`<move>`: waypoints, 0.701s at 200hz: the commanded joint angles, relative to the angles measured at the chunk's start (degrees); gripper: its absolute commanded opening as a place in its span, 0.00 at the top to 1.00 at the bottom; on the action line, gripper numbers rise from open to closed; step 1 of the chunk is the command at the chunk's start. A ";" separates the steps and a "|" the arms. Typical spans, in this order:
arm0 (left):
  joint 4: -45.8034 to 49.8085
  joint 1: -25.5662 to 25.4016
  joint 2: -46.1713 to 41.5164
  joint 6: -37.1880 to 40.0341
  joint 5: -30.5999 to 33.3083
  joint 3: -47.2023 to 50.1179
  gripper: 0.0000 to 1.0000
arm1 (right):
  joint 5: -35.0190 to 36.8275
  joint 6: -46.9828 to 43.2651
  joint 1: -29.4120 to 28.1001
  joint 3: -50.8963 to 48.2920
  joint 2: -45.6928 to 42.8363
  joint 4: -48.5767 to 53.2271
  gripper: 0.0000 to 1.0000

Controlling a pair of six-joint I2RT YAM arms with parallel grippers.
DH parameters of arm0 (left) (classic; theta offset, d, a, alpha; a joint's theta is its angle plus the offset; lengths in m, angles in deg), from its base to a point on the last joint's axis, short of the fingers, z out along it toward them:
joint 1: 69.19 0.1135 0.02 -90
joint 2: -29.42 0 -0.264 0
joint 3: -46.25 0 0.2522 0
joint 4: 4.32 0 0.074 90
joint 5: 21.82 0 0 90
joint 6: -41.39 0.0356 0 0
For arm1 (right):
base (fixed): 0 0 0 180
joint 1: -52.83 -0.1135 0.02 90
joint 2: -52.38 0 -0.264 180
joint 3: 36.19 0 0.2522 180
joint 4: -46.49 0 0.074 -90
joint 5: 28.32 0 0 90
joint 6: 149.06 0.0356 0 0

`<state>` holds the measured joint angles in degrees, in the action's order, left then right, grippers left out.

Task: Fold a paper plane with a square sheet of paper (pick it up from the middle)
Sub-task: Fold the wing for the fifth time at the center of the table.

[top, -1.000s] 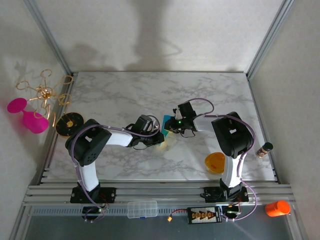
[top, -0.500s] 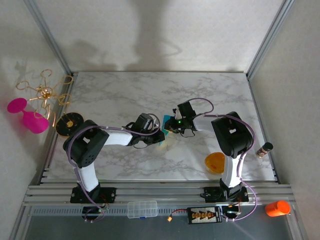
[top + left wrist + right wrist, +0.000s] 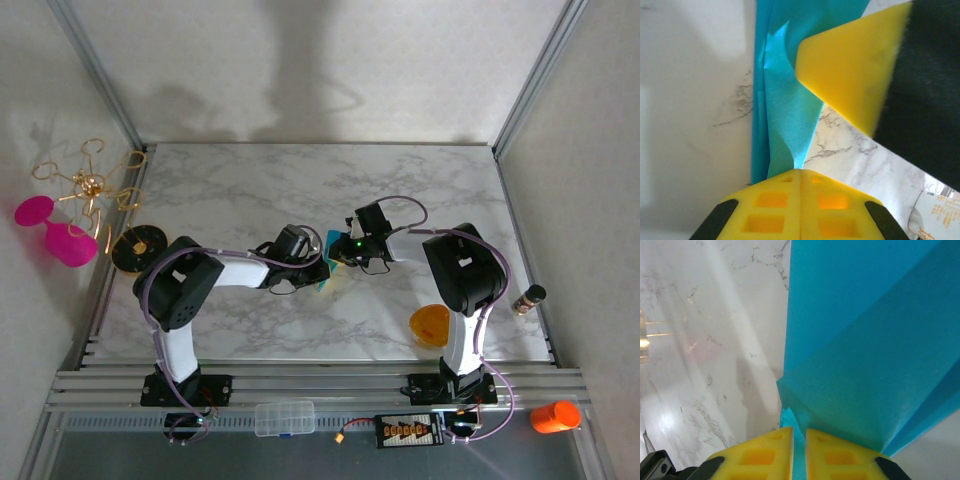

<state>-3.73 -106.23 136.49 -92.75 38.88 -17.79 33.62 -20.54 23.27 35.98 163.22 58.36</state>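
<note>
Top view, centre of frame: the left gripper point(image 3: 318, 270) and the right gripper point(image 3: 340, 254) meet nose to nose over the white marble table point(image 3: 230, 190). Between them is the thin teal-blue sheet of paper point(image 3: 329, 262), creased and folded, just a small patch from up here. The jaws are too small to read at this height.

The left wrist view settles it. The left gripper point(image 3: 801, 172) has its yellow fingers pressed flat together at the bottom edge, pressing on a tapering corner of the paper point(image 3: 785, 100), which runs up the frame in overlapping layers. In the upper right, one yellow finger point(image 3: 850, 70) of the right gripper lies against the sheet.

In the right wrist view, the right gripper point(image 3: 799, 432) is slightly open, with a sliver of teal in the slit. Diagonal creases fan across the upper right.

A small round orange bowl point(image 3: 431, 325) sits lower right in the top view, well apart.
</note>
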 commanded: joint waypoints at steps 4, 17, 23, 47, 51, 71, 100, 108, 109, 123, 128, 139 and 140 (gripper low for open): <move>2.90 -0.40 1.12 1.42 1.00 0.16 0.95 | 5.19 -1.17 -1.08 -0.85 4.02 3.82 0.84; 4.24 -0.49 1.14 2.07 1.27 0.73 0.95 | 5.42 -1.17 -1.07 -0.84 4.03 4.05 0.84; 4.92 -0.49 0.97 2.42 1.59 0.94 0.95 | 5.57 -1.21 -1.07 -0.89 4.02 4.17 0.84; 7.65 -0.49 -0.02 3.74 2.93 1.66 0.95 | 6.28 -1.25 -1.03 -0.93 4.35 4.53 0.84; 7.94 -0.49 -0.24 3.86 3.02 1.83 0.95 | 6.42 -1.26 -1.05 -0.98 4.33 4.61 0.84; 9.43 -0.75 -1.36 4.44 3.02 2.38 0.96 | 7.24 -1.19 -1.06 -0.99 4.58 4.96 0.84; 12.43 -1.66 -2.71 5.72 3.58 2.89 0.96 | 7.86 -1.25 -1.12 -0.77 4.88 5.23 0.84; 13.09 -1.94 -2.86 5.98 3.63 3.04 0.96 | 7.92 -1.17 -1.11 -0.76 4.99 5.23 0.84; 13.13 -1.96 -2.89 6.03 3.55 3.06 0.96 | 7.92 -1.17 -1.11 -0.76 4.99 5.23 0.84; 14.00 -2.37 -3.10 6.48 3.63 3.25 0.96 | 7.93 -1.10 -1.14 -0.76 5.03 5.23 0.84; 14.37 -2.53 -3.18 6.65 3.85 3.22 0.96 | 7.90 -1.17 -1.13 -0.76 5.08 5.23 0.84; 15.13 -2.85 -3.35 7.08 4.14 3.17 0.96 | 7.90 -1.17 -1.11 -0.76 5.08 5.23 0.84; 15.20 -2.86 -3.35 7.11 4.15 3.17 0.96 | 7.91 -1.17 -1.11 -0.76 5.08 5.23 0.84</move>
<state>1.58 -107.52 133.74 -87.77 42.01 -16.79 34.91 -20.54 22.94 36.50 163.29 59.45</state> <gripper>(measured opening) 0.052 0.158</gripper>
